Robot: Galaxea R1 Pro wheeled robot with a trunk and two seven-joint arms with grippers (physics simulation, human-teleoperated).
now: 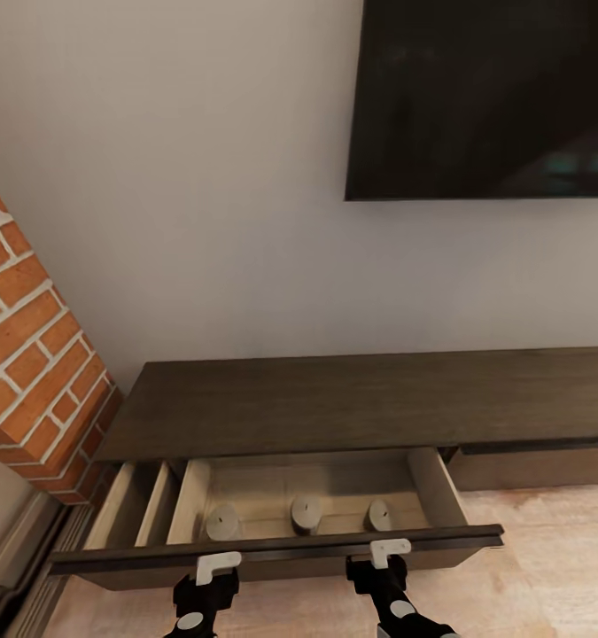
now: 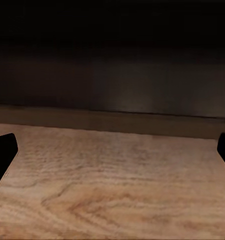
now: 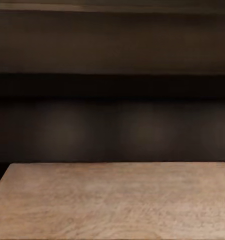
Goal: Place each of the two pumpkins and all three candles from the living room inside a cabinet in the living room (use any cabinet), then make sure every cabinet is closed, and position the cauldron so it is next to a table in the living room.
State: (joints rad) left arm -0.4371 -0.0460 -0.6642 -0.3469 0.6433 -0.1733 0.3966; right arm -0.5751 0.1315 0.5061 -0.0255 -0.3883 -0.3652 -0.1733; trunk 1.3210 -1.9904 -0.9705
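At the far left stood the brick column (image 1: 28,354), with the cabinet (image 1: 352,399) running rightward from it under the dark wall screen (image 1: 485,97). Its left drawer (image 1: 276,545) was pulled out toward you, pale inside, and the 3 candles (image 1: 305,512) stood in a row along the drawer's front wall, apart from one another. No pumpkins lay in that drawer as far as the head view showed.

Your left gripper (image 1: 217,567) sat just at the drawer front, left of centre. Its wrist view showed 2 dark fingertips (image 2: 2,152) at opposite edges, so it was spread wide and held nothing. Your right gripper (image 1: 389,551) sat at the front further right; whether it was wide or narrow, I could not tell.

The step looked like shutting the drawer. You would have done well to press both grippers flat against the front at equal height and push evenly, straight toward the wall, so the drawer did not skew on its runners. A gentle pace would have kept the candles from tipping.
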